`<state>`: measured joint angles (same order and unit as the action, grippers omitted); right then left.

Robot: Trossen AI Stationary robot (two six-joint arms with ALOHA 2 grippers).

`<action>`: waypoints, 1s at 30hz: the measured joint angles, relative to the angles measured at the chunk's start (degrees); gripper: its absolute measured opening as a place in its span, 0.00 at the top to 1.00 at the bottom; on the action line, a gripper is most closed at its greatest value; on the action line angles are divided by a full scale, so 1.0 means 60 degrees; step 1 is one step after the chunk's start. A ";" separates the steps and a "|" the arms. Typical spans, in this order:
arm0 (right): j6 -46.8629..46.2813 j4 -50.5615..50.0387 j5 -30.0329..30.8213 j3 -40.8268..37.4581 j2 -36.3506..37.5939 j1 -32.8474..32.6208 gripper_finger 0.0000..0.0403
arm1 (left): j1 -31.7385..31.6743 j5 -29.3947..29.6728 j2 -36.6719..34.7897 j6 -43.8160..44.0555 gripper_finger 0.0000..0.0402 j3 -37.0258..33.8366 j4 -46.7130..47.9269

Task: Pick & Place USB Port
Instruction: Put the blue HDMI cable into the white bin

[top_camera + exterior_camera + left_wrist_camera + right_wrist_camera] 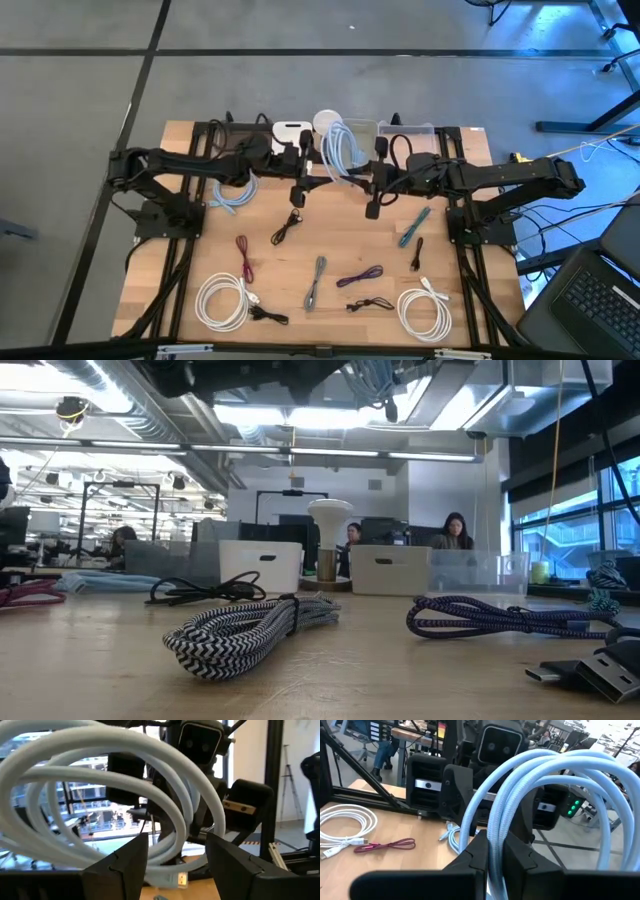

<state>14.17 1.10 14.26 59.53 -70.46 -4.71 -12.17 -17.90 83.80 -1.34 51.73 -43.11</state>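
Note:
A light blue coiled USB cable [340, 150] hangs in the air over the table's far middle, between my two grippers. My right gripper [492, 845] comes from the table's right and is shut on it. My left gripper [175, 840] comes from the left and stands open, with the coil's loops [125, 780] between and ahead of its fingers. The cable's USB plug [181, 879] hangs at the coil's low end. In the low view the coil [372, 378] shows at the top, clear of the table. My right gripper pinches several strands of the coil [495, 822] together between its two fingers. The fingers come about level from the table's right. The coil is lifted clear of the table, its loops [555, 770] arching above and beyond the fingers. My left gripper: I cannot tell whether its open fingers touch the loops.
Loose cables lie on the table: white coils [222, 300] [425, 310], red [243, 255], grey braided [317, 280], purple [360, 277], teal [413, 225], black [285, 228] and pale blue [232, 195]. A white bin [290, 130] and a clear bin [405, 130] stand along the far edge.

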 joint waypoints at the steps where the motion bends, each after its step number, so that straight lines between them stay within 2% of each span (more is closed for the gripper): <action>1: 0.0001 0.0004 -0.0129 0.0000 0.0000 0.0000 0.92 | -0.0021 -0.0055 0.0038 0.0000 0.52 0.0056 0.0002; 5: 0.0048 0.0029 -0.0356 0.0000 0.0000 0.0000 0.92 | -0.0128 -0.0325 0.0173 0.0067 0.52 0.0253 0.0006; 11: 0.0268 -0.0071 -0.0098 0.0000 0.0015 -0.0011 0.92 | -0.0346 -0.2278 0.0145 0.0809 0.52 0.0298 0.0094; 21: 0.0454 -0.0187 -0.0162 0.0004 0.0015 -0.0004 0.92 | -0.1051 -0.4222 0.0082 0.1190 0.52 0.0298 0.0719; 30: 0.0248 -0.0610 -0.0270 0.0402 0.0019 -0.0136 0.92 | -0.1827 -0.4585 0.0042 0.1377 0.52 0.0298 0.0939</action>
<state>15.66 -2.56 12.64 61.94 -70.34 -5.53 -23.14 -45.41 84.05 6.92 53.52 -37.47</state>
